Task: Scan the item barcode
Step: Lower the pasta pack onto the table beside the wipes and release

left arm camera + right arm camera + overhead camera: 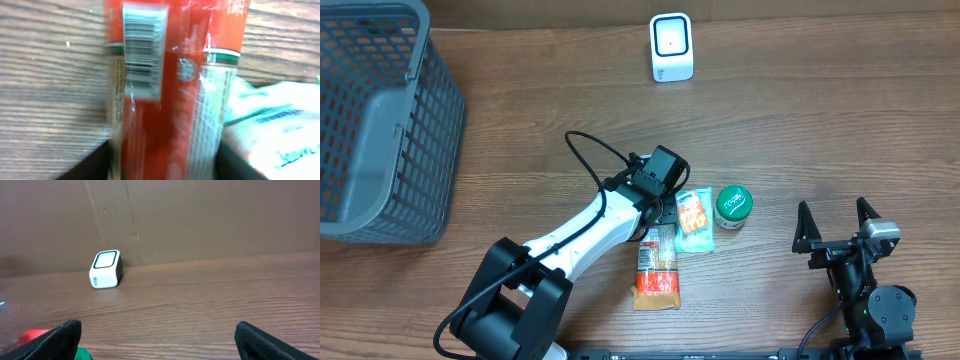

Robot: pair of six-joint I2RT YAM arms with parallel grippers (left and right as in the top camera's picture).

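Observation:
A long red packet (657, 270) lies flat on the wooden table, and its barcode (144, 50) faces up in the left wrist view. My left gripper (657, 222) is low over the packet's far end. Its two black fingers (92, 167) stand apart on either side of the red packet (170, 100), so it is open, though the view is blurred. The white scanner (671, 47) stands upright at the back of the table, far from the packet. My right gripper (836, 225) rests wide open at the front right, holding nothing.
A pale teal packet (695, 220) lies right beside the red one, with a green-lidded tub (733, 206) next to it. A grey mesh basket (380, 120) fills the far left. The scanner (106, 270) stands against a brown wall.

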